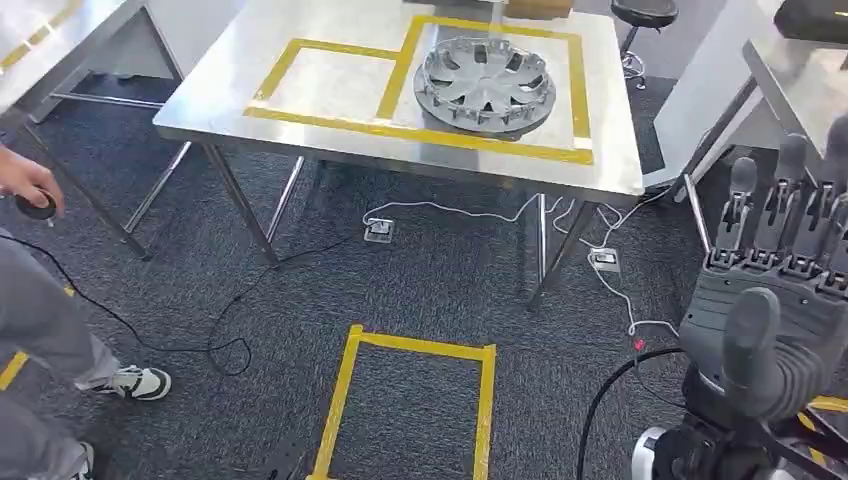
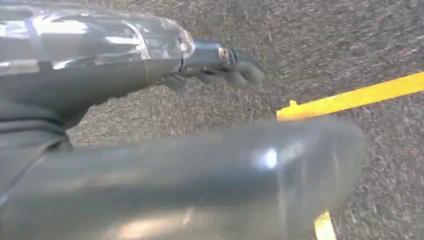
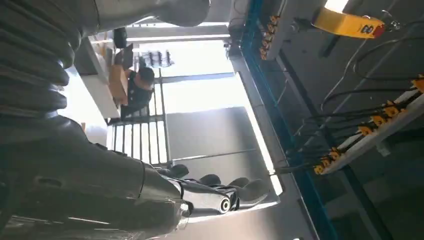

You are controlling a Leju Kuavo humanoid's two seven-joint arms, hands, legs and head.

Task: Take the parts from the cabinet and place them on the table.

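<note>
- a grey wheel cover (image 1: 484, 83) lies flat inside the larger yellow-taped square (image 1: 579, 90) near the far right corner of the steel table (image 1: 210, 95).
- the right hand (image 1: 775, 290) is raised, fingers extended and apart, holding nothing.
- the left hand (image 2: 215, 62) hangs over dark carpet (image 2: 325, 45), fingers loosely curled, holding nothing.

Grey spoked wheel cover (image 1: 485, 83), lying flat on steel table (image 1: 330, 75), inside yellow-taped square
</note>
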